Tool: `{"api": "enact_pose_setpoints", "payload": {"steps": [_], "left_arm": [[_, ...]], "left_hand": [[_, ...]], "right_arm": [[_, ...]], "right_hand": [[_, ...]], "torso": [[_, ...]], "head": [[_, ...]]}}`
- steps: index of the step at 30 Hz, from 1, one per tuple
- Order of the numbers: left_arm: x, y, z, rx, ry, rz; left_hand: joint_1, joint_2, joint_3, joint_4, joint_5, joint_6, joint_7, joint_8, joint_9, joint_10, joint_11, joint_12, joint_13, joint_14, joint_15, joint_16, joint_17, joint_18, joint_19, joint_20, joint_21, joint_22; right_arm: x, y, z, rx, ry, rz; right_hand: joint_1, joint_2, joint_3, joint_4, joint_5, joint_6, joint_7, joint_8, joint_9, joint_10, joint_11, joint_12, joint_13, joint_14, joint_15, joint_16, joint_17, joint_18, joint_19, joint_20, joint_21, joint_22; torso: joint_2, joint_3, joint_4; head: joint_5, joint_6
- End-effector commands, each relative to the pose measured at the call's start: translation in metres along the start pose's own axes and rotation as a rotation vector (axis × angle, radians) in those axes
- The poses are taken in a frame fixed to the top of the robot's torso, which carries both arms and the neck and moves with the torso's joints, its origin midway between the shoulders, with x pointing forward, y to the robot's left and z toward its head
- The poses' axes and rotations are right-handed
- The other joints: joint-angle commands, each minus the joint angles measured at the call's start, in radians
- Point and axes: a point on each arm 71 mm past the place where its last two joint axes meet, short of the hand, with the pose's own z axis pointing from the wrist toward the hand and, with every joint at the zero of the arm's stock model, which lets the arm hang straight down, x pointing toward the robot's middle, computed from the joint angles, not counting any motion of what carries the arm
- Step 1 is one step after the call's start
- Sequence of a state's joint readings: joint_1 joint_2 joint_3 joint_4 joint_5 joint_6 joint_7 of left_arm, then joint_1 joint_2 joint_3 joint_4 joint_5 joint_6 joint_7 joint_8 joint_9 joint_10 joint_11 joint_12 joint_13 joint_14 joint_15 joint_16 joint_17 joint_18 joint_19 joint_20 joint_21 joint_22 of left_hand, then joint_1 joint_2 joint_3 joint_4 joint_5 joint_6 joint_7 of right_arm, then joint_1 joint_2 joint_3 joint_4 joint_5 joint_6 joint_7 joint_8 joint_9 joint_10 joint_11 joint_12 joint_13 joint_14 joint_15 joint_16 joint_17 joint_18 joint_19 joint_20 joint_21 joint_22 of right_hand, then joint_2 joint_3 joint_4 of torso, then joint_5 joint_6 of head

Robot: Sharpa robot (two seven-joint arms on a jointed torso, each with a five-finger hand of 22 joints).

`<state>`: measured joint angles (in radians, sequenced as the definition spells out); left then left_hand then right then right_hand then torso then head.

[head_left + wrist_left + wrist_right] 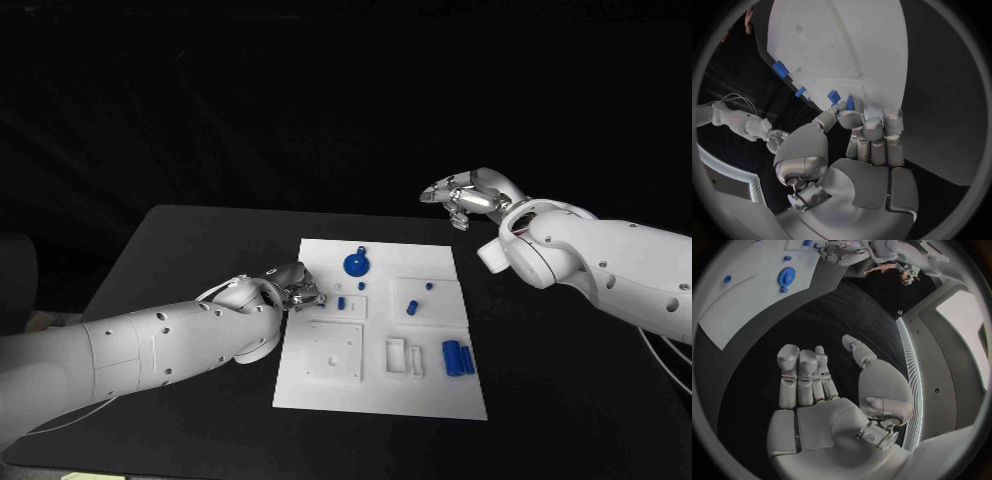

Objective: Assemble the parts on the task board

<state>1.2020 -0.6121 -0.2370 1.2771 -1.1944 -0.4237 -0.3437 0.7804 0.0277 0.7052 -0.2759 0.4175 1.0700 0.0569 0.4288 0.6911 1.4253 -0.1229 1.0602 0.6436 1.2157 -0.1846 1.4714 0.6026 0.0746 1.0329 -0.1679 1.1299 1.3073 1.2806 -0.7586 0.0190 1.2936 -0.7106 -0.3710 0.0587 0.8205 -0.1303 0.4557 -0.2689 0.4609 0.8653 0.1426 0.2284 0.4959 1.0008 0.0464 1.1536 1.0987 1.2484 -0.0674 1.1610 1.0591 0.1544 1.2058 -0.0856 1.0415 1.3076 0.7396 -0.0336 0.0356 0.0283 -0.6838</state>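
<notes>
**Left hand pinches a blue part at the board's edge, right hand idle beyond it**

Closest to the camera is the white task board [378,380], lying flat on the black table [577,400], and everything here reads off that board. The left hand [293,286] is right at the board's left edge, about halfway along, fingers bunched together. The left wrist view shows it better: the fingertips [851,116] are closed round a small blue part [850,103], held just over the board's surface. Whether that part already touches the board is hard to say from here.

On the board, a round blue disc [356,264] sits near its far edge. Two blue cylinders [457,357] lie side by side toward its near right corner. A couple of small blue pieces [415,305] stand around its middle.

The right hand [464,199] hovers off the board, beyond its far right corner, above the table. The right wrist view shows its fingers [798,375] stretched out, thumb apart, holding nothing.
</notes>
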Motion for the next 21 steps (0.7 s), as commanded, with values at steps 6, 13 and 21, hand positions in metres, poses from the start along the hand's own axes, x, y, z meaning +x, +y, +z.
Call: {"api": "enact_pose_setpoints", "payload": {"steps": [6,13,21], "left_arm": [[0.0053,-0.0001,-0.0003,-0.009,0.026,0.013],[0.0066,-0.0014,-0.0003,-0.005,0.039,0.026],[0.0084,-0.0036,0.0007,-0.004,0.047,0.022]], "left_hand": [[0.013,0.006,0.016,0.008,0.004,0.169,-0.085,0.006,0.001,-0.021,-0.016,0.004,-0.002,0.046,-0.050,0.002,-0.001,0.018,0.001,-0.106,0.004,0.011],[0.019,-0.002,0.018,0.005,0.004,0.168,-0.086,0.007,0.000,-0.020,-0.017,0.005,-0.003,0.047,-0.050,0.002,-0.003,0.019,0.002,-0.106,0.004,0.011],[0.035,-0.027,0.015,0.017,-0.008,0.170,-0.085,0.011,-0.003,-0.019,-0.016,0.009,-0.006,0.049,-0.050,0.002,-0.005,0.020,0.005,-0.106,0.004,0.010]], "right_arm": [[0.0013,0.0008,-0.0001,-0.010,0.013,-0.002],[0.0011,0.0008,-0.0004,-0.010,0.013,-0.002],[0.0015,0.0012,-0.0005,-0.011,0.014,-0.002]], "right_hand": [[0.009,0.002,0.002,0.001,0.007,0.002,0.007,0.006,-0.001,0.001,-0.010,0.006,-0.001,0.002,-0.006,0.000,-0.001,0.107,-0.001,-0.007,-0.006,0.014],[0.009,0.002,0.002,0.001,0.007,0.002,0.007,0.006,-0.001,0.001,-0.010,0.006,-0.002,0.002,-0.006,0.000,-0.002,0.107,-0.001,-0.007,-0.006,0.014],[0.009,0.002,0.002,0.001,0.007,0.002,0.007,0.006,-0.001,0.001,-0.010,0.006,-0.002,0.002,-0.006,0.000,-0.002,0.107,-0.001,-0.007,-0.006,0.014]], "torso": [[0.000,-0.0001,-0.0008],[0.000,-0.0003,-0.0003],[0.000,-0.0002,-0.0008]], "head": [[0.000,0.000],[0.000,-0.002],[0.000,-0.002]]}}
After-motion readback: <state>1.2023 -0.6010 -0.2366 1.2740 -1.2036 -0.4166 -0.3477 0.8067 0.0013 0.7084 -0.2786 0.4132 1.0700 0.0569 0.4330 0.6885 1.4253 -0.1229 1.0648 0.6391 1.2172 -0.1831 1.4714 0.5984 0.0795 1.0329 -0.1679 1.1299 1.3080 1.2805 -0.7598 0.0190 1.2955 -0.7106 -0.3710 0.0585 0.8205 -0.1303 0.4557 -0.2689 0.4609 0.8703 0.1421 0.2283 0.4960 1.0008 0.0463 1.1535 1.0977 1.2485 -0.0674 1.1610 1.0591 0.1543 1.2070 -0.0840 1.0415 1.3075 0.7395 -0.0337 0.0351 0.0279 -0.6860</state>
